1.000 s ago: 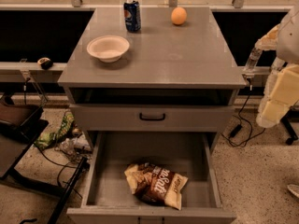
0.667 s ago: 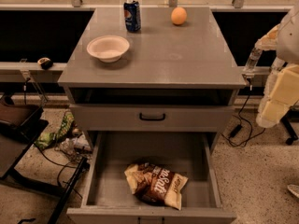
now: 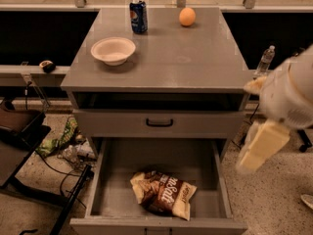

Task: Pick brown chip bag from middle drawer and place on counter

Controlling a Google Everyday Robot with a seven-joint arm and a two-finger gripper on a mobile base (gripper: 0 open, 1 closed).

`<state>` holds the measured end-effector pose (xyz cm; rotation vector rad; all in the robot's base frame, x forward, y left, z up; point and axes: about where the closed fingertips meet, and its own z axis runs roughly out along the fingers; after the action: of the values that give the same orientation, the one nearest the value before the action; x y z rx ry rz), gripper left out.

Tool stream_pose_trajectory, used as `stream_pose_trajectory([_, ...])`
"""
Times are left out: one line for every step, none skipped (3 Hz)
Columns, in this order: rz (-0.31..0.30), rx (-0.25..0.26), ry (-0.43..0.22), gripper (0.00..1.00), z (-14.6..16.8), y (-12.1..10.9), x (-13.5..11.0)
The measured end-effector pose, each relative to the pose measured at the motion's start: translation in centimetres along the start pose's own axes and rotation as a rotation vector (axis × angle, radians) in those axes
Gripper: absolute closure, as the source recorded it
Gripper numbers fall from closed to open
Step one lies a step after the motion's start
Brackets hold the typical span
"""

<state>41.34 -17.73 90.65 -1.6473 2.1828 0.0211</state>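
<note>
The brown chip bag (image 3: 164,194) lies on the floor of the open middle drawer (image 3: 111,180), near its front centre, with its white lettering facing up. The counter (image 3: 195,58) is the flat grey top of the cabinet. My gripper (image 3: 260,147) hangs at the right of the cabinet, outside the drawer's right wall and well above the bag, a little above the height of the counter top. It holds nothing that I can see. The white arm (image 3: 293,94) rises behind it to the right edge.
On the counter stand a white bowl (image 3: 113,49) at the left, a blue soda can (image 3: 139,16) at the back and an orange (image 3: 187,16) beside it. The upper drawer front with a black handle (image 3: 159,123) is shut. A water bottle (image 3: 264,60) stands behind the arm. Litter and cables lie on the floor at the left.
My arm and gripper have moved down and to the left, closer to the cabinet's right side. The bag and the things on the counter have not moved.
</note>
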Motion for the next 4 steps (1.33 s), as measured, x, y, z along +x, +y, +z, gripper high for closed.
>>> stream_pose_trajectory([0.016,0.009,-0.057,0.0,4.2,3.8,0.5])
stream_pose_trajectory([0.031,0.014,-0.086,0.0,9.2,7.2,1.7])
stream_pose_trajectory([0.047,0.122,-0.115,0.0,12.4,6.2,1.4])
stream_pose_trajectory([0.047,0.1,-0.107,0.0,13.7,6.3,1.3])
